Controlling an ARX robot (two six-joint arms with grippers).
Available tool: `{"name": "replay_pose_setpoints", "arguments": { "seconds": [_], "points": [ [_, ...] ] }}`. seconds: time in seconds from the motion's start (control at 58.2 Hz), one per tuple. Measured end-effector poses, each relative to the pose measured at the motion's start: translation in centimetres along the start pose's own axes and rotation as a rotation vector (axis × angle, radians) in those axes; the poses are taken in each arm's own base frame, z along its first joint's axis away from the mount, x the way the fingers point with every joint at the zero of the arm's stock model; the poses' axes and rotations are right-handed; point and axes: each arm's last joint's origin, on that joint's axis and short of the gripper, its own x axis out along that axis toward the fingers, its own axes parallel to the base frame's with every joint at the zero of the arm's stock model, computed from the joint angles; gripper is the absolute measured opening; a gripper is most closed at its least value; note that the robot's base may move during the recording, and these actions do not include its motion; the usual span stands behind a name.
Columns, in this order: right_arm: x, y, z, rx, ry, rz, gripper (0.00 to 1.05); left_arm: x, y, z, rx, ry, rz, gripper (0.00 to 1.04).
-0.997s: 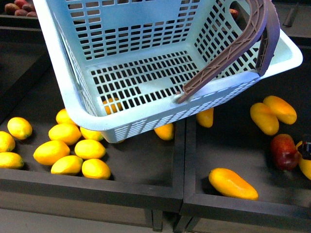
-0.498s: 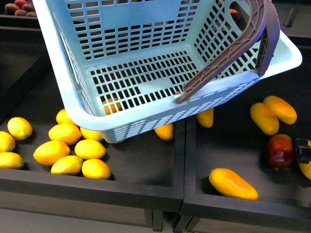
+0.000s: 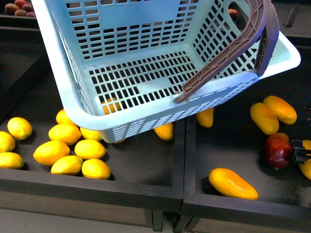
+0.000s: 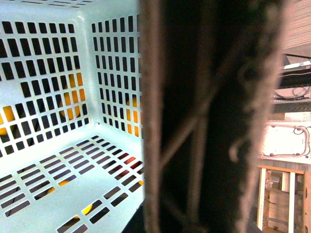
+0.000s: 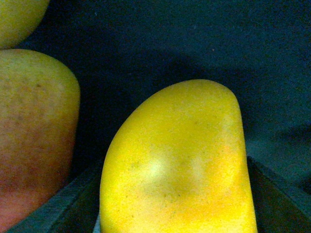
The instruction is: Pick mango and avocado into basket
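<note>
The mango (image 5: 177, 165) sits between the parted fingers (image 5: 279, 201) of the right claw (image 3: 300, 151), dark red fruit (image 3: 278, 150) just beside it, whether pinched I cannot tell; grasping seems the step in hand, next a firm squeeze and lift leftward to the raised basket (image 3: 146, 119).

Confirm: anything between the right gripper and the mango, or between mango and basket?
Nothing at the right gripper: the mango sits directly between its fingers, red fruit beside it. The basket hangs open; only its brown handle crosses the opening on the mango's side.
</note>
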Motion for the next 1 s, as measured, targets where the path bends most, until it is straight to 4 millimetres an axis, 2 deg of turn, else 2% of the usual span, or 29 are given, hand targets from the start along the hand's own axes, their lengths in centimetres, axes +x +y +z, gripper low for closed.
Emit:
{"name": "replay_pose_setpoints", "arguments": {
  "seconds": [0.103, 0.172, 0.309, 0.481, 0.722, 0.997],
  "points": [
    [0.1, 0.0, -0.2, 0.005, 0.005, 0.001, 0.67, 0.0, 0.0, 0.0, 0.0, 0.0, 0.0, 0.05],
    [0.1, 0.1, -0.3, 0.009, 0.005, 0.006, 0.63, 0.0, 0.0, 0.0, 0.0, 0.0, 0.0, 0.05],
    [-0.1, 0.2, -0.6, 0.019, 0.004, 0.017, 0.62, 0.0, 0.0, 0.0, 0.0, 0.0, 0.0, 0.05],
    [-1.8, 0.3, -0.6, 0.028, -0.005, 0.03, 0.62, 0.0, 0.0, 0.0, 0.0, 0.0, 0.0, 0.05],
    [-6.7, 0.2, 1.6, 0.019, -0.1, 0.062, 0.61, 0.0, 0.0, 0.0, 0.0, 0.0, 0.0, 0.05],
    [-14.6, 0.8, 5.1, 0.051, -0.27, 0.161, 0.61, 0.0, 0.0, 0.0, 0.0, 0.0, 0.0, 0.05]
  ]
}}
